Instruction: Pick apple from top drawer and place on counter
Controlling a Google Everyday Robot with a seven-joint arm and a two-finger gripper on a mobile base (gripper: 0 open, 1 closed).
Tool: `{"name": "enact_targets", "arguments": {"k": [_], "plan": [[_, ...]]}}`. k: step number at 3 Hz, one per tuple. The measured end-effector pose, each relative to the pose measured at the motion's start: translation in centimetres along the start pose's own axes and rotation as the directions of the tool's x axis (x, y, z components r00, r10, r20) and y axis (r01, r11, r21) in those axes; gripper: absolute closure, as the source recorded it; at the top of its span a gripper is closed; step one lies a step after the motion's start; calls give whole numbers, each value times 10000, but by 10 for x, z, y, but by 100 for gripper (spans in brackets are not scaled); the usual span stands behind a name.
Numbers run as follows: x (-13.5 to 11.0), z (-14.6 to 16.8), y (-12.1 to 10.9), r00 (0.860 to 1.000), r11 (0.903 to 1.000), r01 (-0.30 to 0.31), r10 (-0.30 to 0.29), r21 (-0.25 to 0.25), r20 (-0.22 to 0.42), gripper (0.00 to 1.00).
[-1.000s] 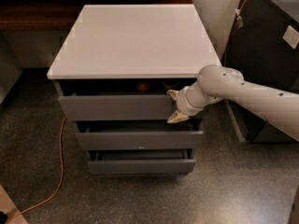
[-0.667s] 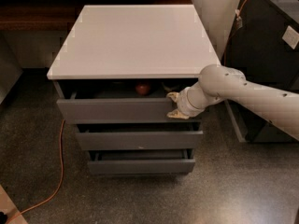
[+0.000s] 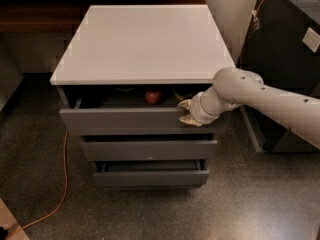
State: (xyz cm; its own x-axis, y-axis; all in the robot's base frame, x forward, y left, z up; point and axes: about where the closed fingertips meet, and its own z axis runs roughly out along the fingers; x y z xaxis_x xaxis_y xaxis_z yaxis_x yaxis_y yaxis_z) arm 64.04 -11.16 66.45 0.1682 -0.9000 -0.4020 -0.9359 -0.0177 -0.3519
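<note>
With gripper (image 3: 187, 113) at top drawer (image 3: 120, 120) front, right end; clamped or loose, can't tell. Only partly open: risks clipping counter (image 3: 145, 39) lip, knocking apple (image 3: 153, 95) rearward.

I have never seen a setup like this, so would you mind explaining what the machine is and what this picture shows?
The pale tube coming in from the right is a robot's single arm. Its grasping tip, the end effector, sits at the front edge of the top drawer, near the drawer's right end. There is only one camera, looking down from the front; where it is mounted is not known. The top drawer is partly open, and a red apple lies inside, left of the end effector and not held. Nothing lies on the white counter above. Two shallower drawers sit below, and an orange cable trails at lower left.
</note>
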Motion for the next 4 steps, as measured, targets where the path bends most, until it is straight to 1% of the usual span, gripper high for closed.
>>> {"name": "enact_targets", "arguments": {"k": [4], "plan": [[-1, -2, -1, 10000, 10000, -3, 3, -1, 2, 100]]}}
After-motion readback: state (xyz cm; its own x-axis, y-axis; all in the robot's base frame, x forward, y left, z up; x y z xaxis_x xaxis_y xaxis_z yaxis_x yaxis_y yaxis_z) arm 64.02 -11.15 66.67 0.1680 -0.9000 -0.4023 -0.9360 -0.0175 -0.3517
